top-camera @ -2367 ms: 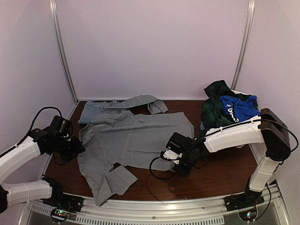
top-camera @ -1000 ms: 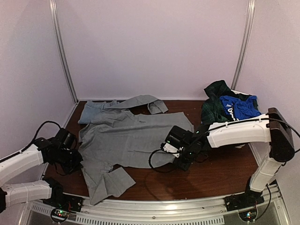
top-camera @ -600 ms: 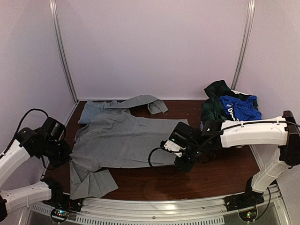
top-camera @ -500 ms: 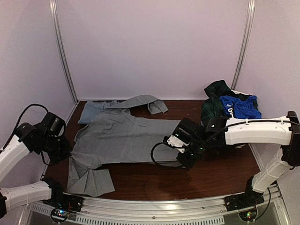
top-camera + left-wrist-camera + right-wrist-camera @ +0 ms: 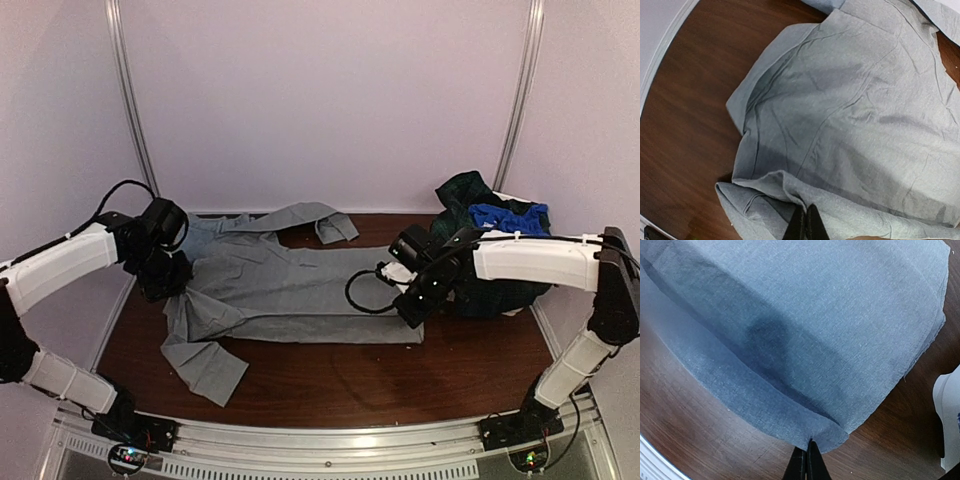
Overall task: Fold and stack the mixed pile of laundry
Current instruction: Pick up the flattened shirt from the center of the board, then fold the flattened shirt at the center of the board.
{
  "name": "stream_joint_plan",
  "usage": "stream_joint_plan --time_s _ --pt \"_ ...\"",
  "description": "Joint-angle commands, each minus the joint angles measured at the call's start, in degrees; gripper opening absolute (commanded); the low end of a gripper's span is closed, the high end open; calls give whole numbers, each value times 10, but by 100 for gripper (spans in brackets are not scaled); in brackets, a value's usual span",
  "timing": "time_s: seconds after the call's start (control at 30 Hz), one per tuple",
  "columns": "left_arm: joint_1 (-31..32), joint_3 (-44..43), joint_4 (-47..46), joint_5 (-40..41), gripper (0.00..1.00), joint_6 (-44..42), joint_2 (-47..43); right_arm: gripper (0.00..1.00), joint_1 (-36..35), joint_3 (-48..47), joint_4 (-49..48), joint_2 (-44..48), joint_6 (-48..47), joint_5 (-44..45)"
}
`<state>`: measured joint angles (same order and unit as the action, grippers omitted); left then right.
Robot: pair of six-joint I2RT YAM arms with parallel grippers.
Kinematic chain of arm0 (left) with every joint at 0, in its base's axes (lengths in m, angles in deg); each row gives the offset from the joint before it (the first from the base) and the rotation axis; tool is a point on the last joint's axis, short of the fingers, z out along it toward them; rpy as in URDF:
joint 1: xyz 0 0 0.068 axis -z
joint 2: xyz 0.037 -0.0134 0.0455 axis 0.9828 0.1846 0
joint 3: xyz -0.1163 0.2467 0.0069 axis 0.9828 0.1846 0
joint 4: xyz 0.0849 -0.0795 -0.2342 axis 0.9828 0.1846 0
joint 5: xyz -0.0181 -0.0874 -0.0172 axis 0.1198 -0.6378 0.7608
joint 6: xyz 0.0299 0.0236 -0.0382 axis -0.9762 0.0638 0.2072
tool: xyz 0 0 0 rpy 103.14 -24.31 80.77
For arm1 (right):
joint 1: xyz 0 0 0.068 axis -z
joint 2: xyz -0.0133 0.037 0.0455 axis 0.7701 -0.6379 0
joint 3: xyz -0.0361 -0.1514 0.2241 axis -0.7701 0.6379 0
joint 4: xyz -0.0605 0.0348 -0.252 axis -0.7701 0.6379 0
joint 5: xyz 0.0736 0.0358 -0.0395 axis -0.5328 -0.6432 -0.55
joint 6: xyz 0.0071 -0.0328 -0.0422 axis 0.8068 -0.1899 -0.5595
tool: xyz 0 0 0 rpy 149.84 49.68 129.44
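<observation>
Folding the grey shirt (image 5: 300, 290) lengthwise, judging by the doubled near edge. Pinching it at 9 o'clock with the left gripper (image 5: 806, 220), clamped tight on a bunched fold, and at 3 o'clock with the right gripper (image 5: 807, 457), clamped on the doubled hem corner. Leaving the mixed laundry pile (image 5: 480, 235) heaped at 2 o'clock on the table (image 5: 400, 380), just beside the right arm and outside either grip.

Next, probably laying the held edge down flat, letting go, then tucking in the sleeve (image 5: 205, 365) splaying towards 7 o'clock.

Handling thin, matte, woven cloth, softly creased, over dark wood grain. Noting plaid, bright blue and white lumps in the heap, and the shirt's other sleeve (image 5: 290, 215) lying loose at 12 o'clock.
</observation>
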<state>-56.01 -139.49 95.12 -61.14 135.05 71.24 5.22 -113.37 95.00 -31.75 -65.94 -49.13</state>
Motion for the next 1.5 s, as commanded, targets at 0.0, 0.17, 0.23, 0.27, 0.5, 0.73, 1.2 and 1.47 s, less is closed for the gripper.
stream_joint_plan --time_s 0.0,0.17,0.23,0.27,0.5,0.73,1.2,1.47 --pt "2 -40 -71 -8 0 -47 80 0 24 -31 -17 -31 -21 -3" --pt "-4 -48 -109 -11 10 -60 148 0 46 -55 -31 -85 -42 9" --pt "-20 -53 -113 -18 11 -70 166 0 47 -68 -25 -113 -47 27" --pt "-30 -53 -119 -26 11 -79 169 0 48 -71 -21 -125 -48 31" --pt "-151 2 -145 -63 34 -167 83 47 47 -64 -9 -116 -27 69" --pt "-228 88 -191 -146 54 -189 44 54 46 -78 -32 -71 -14 18" --pt "-228 194 -321 -226 30 -163 130 37 37 -37 -111 -142 -19 -81" --pt "-239 201 -234 -166 0 -134 79 37 39 -23 -113 -163 -16 -80"
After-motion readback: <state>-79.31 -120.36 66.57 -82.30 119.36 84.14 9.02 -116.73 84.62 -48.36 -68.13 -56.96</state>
